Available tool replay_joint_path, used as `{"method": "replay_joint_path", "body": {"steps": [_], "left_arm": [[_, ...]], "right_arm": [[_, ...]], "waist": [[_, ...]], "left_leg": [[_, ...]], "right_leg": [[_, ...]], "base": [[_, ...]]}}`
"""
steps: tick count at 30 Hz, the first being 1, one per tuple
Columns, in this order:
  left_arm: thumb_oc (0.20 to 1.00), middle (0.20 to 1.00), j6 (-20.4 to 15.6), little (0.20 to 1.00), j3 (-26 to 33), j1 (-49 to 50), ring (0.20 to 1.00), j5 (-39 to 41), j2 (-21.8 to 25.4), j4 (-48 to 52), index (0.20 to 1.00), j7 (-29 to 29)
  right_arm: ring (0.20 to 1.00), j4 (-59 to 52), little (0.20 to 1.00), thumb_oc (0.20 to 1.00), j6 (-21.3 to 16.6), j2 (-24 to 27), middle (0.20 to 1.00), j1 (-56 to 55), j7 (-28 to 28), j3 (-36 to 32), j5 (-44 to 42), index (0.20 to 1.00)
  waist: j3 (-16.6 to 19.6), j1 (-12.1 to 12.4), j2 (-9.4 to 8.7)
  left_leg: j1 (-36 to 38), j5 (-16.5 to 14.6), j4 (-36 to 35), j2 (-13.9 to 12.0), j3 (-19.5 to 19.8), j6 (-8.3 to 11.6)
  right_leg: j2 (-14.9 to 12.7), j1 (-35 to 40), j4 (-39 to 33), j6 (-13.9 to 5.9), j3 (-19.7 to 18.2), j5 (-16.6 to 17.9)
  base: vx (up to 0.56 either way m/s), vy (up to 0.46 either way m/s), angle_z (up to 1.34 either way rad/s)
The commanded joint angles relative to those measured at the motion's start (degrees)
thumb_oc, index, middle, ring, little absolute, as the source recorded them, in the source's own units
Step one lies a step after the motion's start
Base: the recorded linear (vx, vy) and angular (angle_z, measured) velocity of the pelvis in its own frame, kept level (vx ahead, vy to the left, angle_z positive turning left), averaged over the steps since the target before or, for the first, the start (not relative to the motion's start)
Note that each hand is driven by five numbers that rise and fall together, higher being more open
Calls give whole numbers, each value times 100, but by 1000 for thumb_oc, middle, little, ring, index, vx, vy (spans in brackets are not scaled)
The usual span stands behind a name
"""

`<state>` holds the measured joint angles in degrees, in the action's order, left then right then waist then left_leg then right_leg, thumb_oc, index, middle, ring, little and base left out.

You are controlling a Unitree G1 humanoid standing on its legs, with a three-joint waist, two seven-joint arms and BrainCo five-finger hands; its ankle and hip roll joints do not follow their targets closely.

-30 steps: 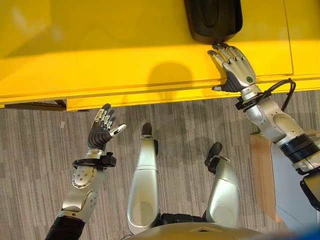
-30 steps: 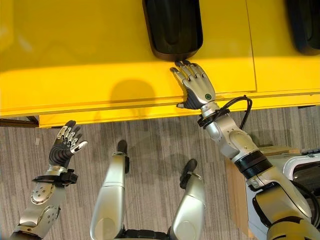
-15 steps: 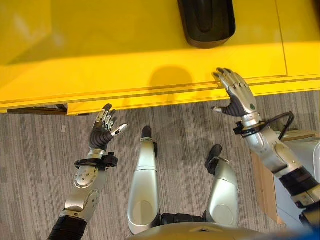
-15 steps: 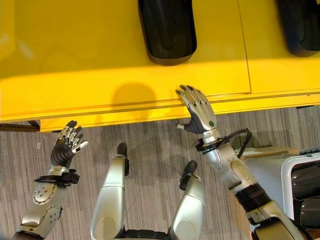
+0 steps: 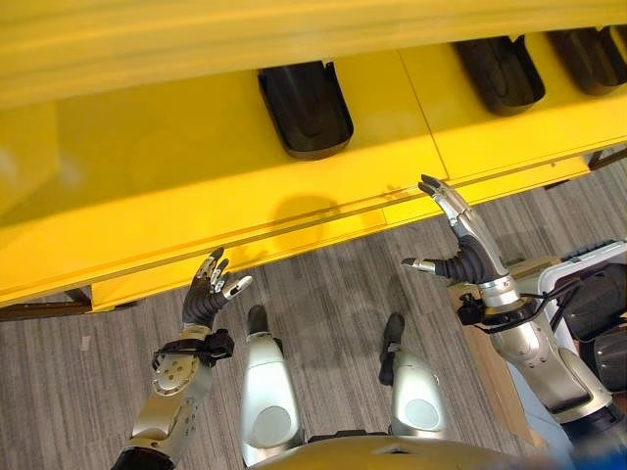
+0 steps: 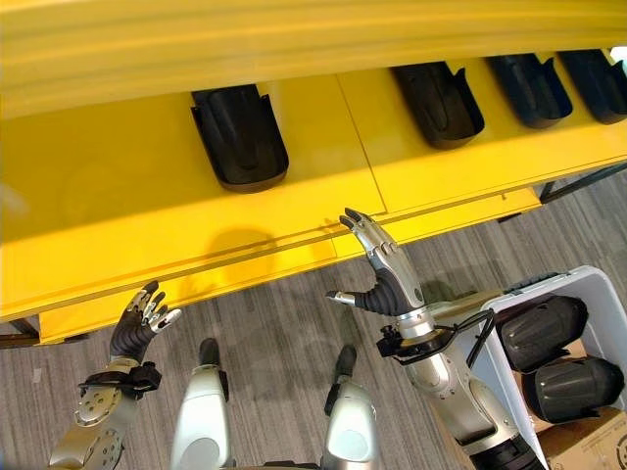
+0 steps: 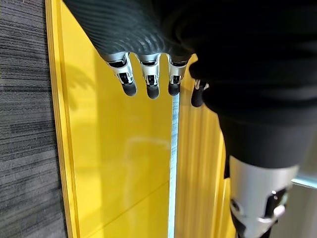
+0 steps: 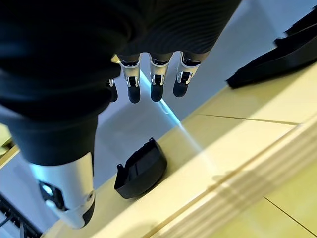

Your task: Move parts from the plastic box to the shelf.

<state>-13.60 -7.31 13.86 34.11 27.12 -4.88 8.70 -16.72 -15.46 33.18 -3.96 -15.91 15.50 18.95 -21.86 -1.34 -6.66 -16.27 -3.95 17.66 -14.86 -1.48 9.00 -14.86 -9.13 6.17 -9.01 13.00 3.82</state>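
Several black moulded parts lie in a row on the yellow shelf [image 6: 118, 186]; the nearest one [image 6: 240, 137] is at the left, and others [image 6: 438, 103] run off to the right. At the lower right stands the white plastic box [image 6: 578, 277] with two black parts [image 6: 534, 328] in it. My right hand [image 6: 387, 279] hovers open and empty over the floor, just in front of the shelf's edge. Its straight fingers [image 8: 153, 82] point toward a shelved part [image 8: 141, 171]. My left hand [image 5: 209, 294] is raised open and empty below the shelf's front edge, fingers [image 7: 148, 82] straight.
The shelf's front lip [image 5: 323, 220] runs slanting across the view between both hands and the parts. An upper yellow board [image 6: 294, 39] overhangs the back of the shelf. Grey striped carpet [image 5: 333, 284] lies below. A tan support [image 5: 490, 367] stands under the box.
My right hand has drawn back off the shelf over the floor. The camera has swung, bringing more parts and the box into view.
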Motion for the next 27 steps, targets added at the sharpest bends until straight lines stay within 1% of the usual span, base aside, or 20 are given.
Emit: {"method": "replay_joint_path", "body": {"steps": [1,4,5,6,8,10,11,13,15,16,18,19,20,21,22,23,24,25,26,27], "left_arm": [[1000,1000,-613,1000,-3,-307,1000,-417,-15,531,1000,-314],[1000,1000,-608,1000,-5,-255,1000,-458,-88,491,1000,-382],[1000,1000,-578,1000,-8,-137,1000,-482,-268,520,1000,-467],[1000,1000,-577,1000,-9,-136,1000,-482,-269,520,1000,-467],[1000,1000,-544,1000,11,40,1000,-518,-453,550,1000,-561],[1000,1000,-533,1000,4,86,1000,-516,-527,578,1000,-622],[1000,1000,-531,1000,3,92,1000,-516,-530,583,1000,-624],[1000,1000,-515,1000,-40,57,1000,-544,-605,609,1000,-644],[1000,1000,-507,1000,-70,26,1000,-563,-620,606,1000,-651],[1000,1000,-512,1000,-68,25,1000,-545,-627,619,1000,-663],[1000,1000,-521,1000,-44,25,1000,-573,-636,649,1000,-656],[1000,1000,-535,1000,51,111,1000,-598,-652,777,1000,-650],[1000,1000,-534,1000,93,145,1000,-585,-663,805,1000,-671],[1000,1000,-532,1000,98,143,1000,-584,-660,807,1000,-672],[1000,1000,-548,1000,136,159,1000,-659,-737,845,1000,-656],[1000,1000,-545,1000,139,131,1000,-689,-793,822,1000,-611],[1000,1000,-565,1000,160,125,1000,-699,-809,821,1000,-599],[1000,1000,-577,1000,168,171,1000,-705,-863,890,1000,-590],[1000,1000,-587,1000,140,176,1000,-660,-873,868,1000,-619],[1000,1000,-593,1000,142,175,1000,-657,-874,861,1000,-624]], "right_arm": [[1000,-165,1000,1000,-388,60,1000,85,236,-386,-785,1000],[1000,-137,1000,1000,-460,-81,1000,-24,332,-482,-1254,1000],[1000,-249,1000,1000,-510,-83,1000,-186,420,-652,-1510,1000],[1000,-251,1000,1000,-509,-81,1000,-189,421,-654,-1511,1000],[1000,-313,1000,1000,-567,-49,1000,-309,433,-802,-1582,1000],[1000,-331,1000,1000,-556,-9,1000,-361,454,-840,-1571,1000],[1000,-335,1000,1000,-555,-5,1000,-368,455,-842,-1571,1000],[1000,-347,1000,1000,-554,11,1000,-405,463,-861,-1564,1000],[1000,-342,1000,1000,-543,22,1000,-433,433,-888,-1550,1000],[1000,-332,1000,1000,-523,22,1000,-443,423,-898,-1520,1000],[1000,-365,1000,1000,-513,10,1000,-433,419,-937,-1424,1000],[1000,-304,1000,1000,-520,-36,1000,-360,464,-903,-1417,1000],[1000,-265,1000,1000,-514,-61,1000,-300,501,-874,-1426,1000],[1000,-262,1000,1000,-515,-64,1000,-292,500,-871,-1426,1000],[1000,-123,1000,1000,-502,-162,1000,-96,564,-743,-1416,1000],[1000,-26,1000,1000,-505,-251,1000,61,579,-620,-1434,1000],[1000,28,1000,1000,-523,-275,1000,154,605,-554,-1455,1000],[1000,60,1000,1000,-514,-338,1000,314,749,-403,-1511,1000],[1000,75,1000,1000,-509,-378,1000,376,809,-340,-1564,1000],[1000,75,1000,1000,-507,-377,1000,378,812,-337,-1567,1000]], "waist": [[464,-67,246],[705,-140,286],[1056,-222,446],[1054,-222,450],[1281,-289,631],[1315,-308,706],[1314,-319,717],[1315,-337,750],[1288,-364,745],[1272,-366,721],[1264,-279,624],[1256,-152,486],[1256,-117,434],[1262,-116,430],[1224,92,381],[1236,217,398],[1243,245,420],[1289,298,417],[1341,295,431],[1336,320,430]], "left_leg": [[501,788,-1130,-149,-433,-257],[823,975,-1402,-362,-582,-157],[1151,1385,-1753,-633,-690,18],[1159,1390,-1763,-637,-690,20],[1302,1901,-1877,-874,-718,173],[1280,2165,-1806,-961,-694,263],[1276,2172,-1808,-972,-676,272],[1171,2474,-1593,-986,-712,273],[1071,2549,-1481,-930,-784,244],[1028,2516,-1445,-811,-793,187],[847,2173,-1339,-236,-581,-8],[780,1496,-1222,431,-299,-274],[791,1183,-1204,688,-239,-402],[771,1195,-1200,695,-246,-417],[729,773,-1045,1453,412,-541],[758,636,-1058,1891,956,-639],[770,638,-1083,2082,1177,-700],[866,537,-1100,2326,1619,-866],[973,498,-1223,2348,1627,-972],[1001,506,-1258,2337,1602,-978]], "right_leg": [[165,-141,483,-55,-76,-349],[389,140,230,-16,-138,-373],[659,474,20,96,-124,-519],[664,479,15,97,-122,-518],[949,765,-131,308,-108,-718],[1075,884,-174,423,-78,-805],[1088,893,-180,431,-64,-806],[1174,1095,-269,593,-6,-884],[1174,1182,-345,648,65,-868],[1162,1228,-373,658,90,-860],[1100,1312,-491,648,96,-786],[1035,1319,-563,617,37,-688],[1018,1297,-571,602,-3,-649],[1011,1281,-579,596,-7,-628],[1069,1234,-580,580,-233,-563],[1159,1155,-585,573,-424,-515],[1216,1120,-590,575,-531,-466],[1337,1045,-596,589,-854,-426],[1393,1030,-612,579,-980,-409],[1396,1035,-613,578,-1009,-406]], "base": [[90,-100,-66],[109,-156,-34],[131,-210,-31],[124,-246,-25],[35,-201,-4],[-9,-156,0],[-28,-136,2],[-38,-160,13],[-23,-82,22],[0,-54,28],[21,-119,42],[40,-142,14],[27,-102,-38],[33,-49,-82],[49,-37,-61],[64,-45,-33],[55,-1,-135],[52,34,-183],[47,36,-222],[87,85,-102]]}}
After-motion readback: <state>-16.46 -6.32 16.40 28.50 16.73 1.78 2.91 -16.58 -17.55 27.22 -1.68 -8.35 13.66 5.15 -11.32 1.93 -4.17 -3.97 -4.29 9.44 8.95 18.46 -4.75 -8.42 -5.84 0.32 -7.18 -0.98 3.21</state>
